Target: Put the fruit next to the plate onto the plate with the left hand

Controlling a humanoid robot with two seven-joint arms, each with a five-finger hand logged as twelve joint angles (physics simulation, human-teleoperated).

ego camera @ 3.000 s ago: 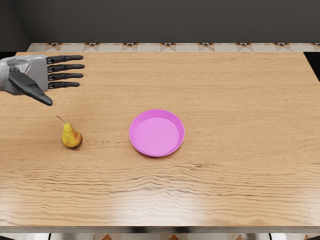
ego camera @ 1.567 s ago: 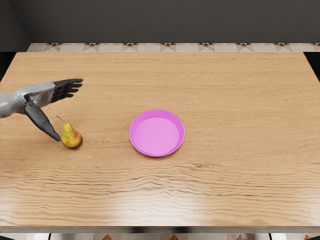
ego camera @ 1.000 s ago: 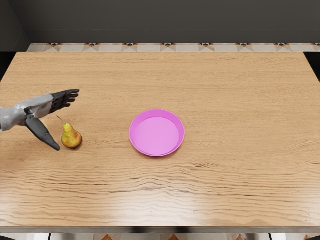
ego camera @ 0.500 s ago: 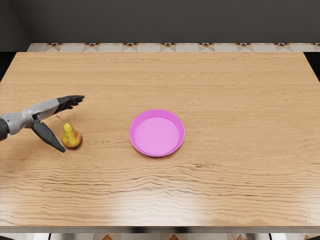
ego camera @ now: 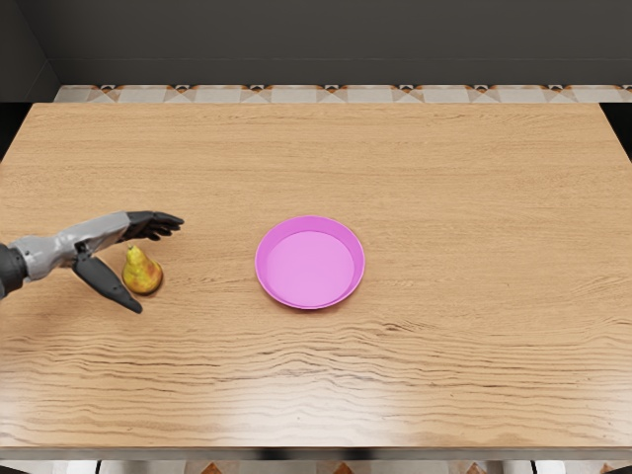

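- Counted one pear (ego camera: 141, 272): yellow with a reddish-brown blush, stem end uppermost. Found standing on the table, left of the plate and clearly apart from it, with bare wood between the two. Not on the plate.
- Counted one plate (ego camera: 309, 265): round, pink, shallow with a raised rim. Found near the middle of the table with nothing in it.
- Counted one left hand (ego camera: 94, 245): grey at the palm and wrist, dark at the digits. Seen coming in from the left edge, low over the wood and right at the pear.
- Noted the hand spread wide and holding nothing. Four fingers (ego camera: 156, 223) lay close together, stretched straight out to the right past the far side of the pear. One thumb (ego camera: 111, 286) angled down and to the right along the near-left side.
- Placed the pear in the gap between thumb and fingers. Could not tell whether either one touched the fruit.
- Counted one table (ego camera: 444, 178): light brown wood with a strong wavy grain, filling most of the view.
- Counted one strip of patterned floor tiles (ego camera: 331, 92) beyond the far edge of the table, with a dark wall above it.
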